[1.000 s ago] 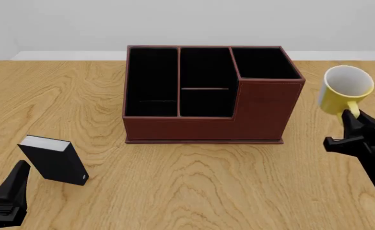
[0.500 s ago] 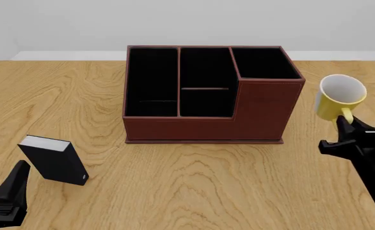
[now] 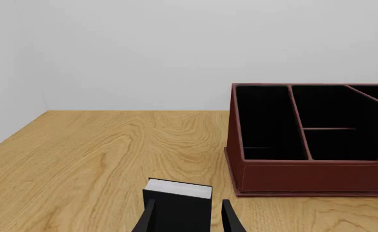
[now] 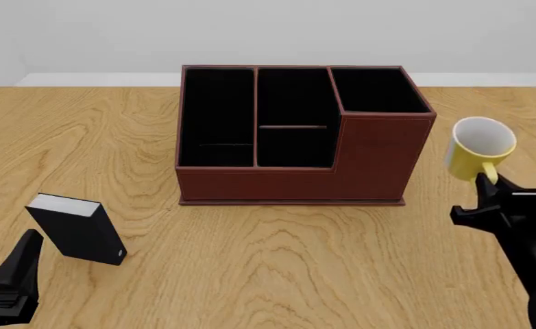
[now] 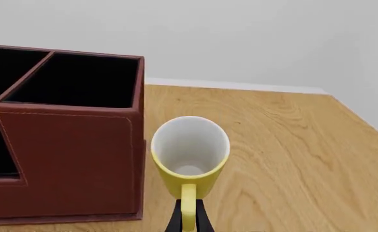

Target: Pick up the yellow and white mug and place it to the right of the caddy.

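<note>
While the right gripper has the handle pinched, these lines cover how the load should behave.

Mug position: the yellow and white mug is beside the caddy's tall right section, toward the table's right edge; whether its base touches the wood cannot be told.
Mug attitude: tilted, white mouth turned up toward the front camera, handle pointing back at the arm.
Right gripper: fingers closed narrowly on the yellow loop handle, nothing else in the grasp.
Left gripper: parted and holding nothing, short of the small black white-topped box near the left front corner.
Handling, as a judgement: stiff, smooth ceramic, probably light but slippery and chippable; a handle-only hold lets the body swing, so lower slowly.
Better hold: squarely across the handle loop near the wall, or over the rim.
Risk: knocking the caddy's right wall.
</note>
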Controlling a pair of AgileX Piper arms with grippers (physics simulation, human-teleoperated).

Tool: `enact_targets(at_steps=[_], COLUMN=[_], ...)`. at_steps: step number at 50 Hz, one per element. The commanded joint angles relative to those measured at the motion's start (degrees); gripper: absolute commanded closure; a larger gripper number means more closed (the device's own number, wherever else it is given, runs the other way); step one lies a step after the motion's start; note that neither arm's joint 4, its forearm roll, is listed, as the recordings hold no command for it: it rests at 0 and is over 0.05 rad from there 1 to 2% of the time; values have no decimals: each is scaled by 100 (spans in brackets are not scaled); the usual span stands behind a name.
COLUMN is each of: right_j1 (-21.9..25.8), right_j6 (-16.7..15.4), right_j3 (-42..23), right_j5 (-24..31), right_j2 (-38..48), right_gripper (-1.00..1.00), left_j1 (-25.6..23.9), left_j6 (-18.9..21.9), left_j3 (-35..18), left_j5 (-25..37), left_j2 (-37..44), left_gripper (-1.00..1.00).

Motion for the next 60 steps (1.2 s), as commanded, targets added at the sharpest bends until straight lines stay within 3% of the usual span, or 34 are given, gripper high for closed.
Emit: enact_targets(at_steps=[1,29,60], right_j1=[-42,-86,-118], right_j6=[61,132,207], right_j3=[-5,-115,-326], right_j5=[-279,-916,-1011], right_j2=[338,1297,1823], right_gripper=[100,100,100], left_j1=[0,0,0], left_j6=[0,0,0], left_j3=[0,0,0], left_j5=[0,0,0], left_j2=[0,0,0], left_gripper=[-100,-100,-100])
